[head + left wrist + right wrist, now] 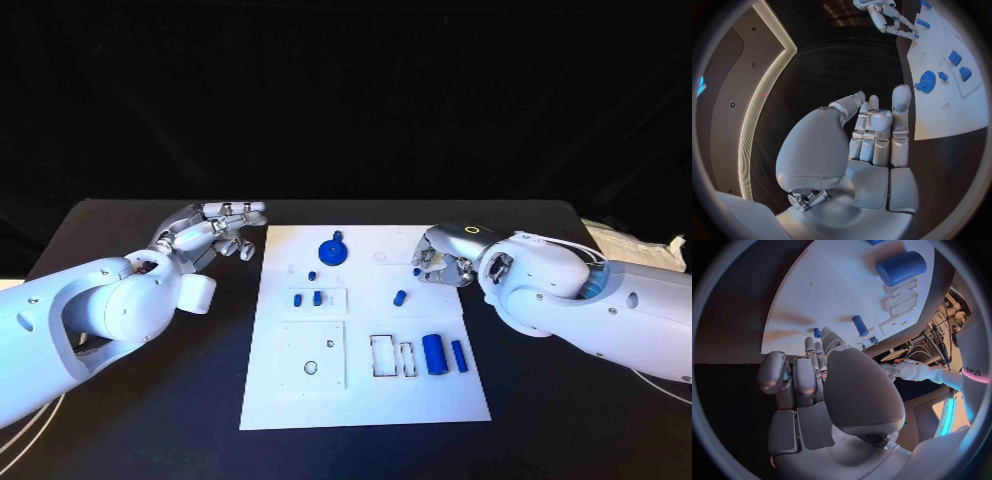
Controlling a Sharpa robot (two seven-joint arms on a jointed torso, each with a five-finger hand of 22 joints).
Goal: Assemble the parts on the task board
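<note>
head view puts the flat white rectangular task board [361,400] at the frame's centre, a short blue plastic peg [400,297] lying loose on it just below the right hand [447,262]. that silver hand hovers with fingers curled, seemingly empty. the left hand [216,232] waits off the board's upper left, fingers fairly straight and together, holding nothing. the peg looks light, stiff and slick; pinch it across its middle.

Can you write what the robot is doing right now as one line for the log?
left hand: off task board, holds nothing | right hand: over board, fingers near small blue peg, grasp unclear | blue gear: on board
</note>
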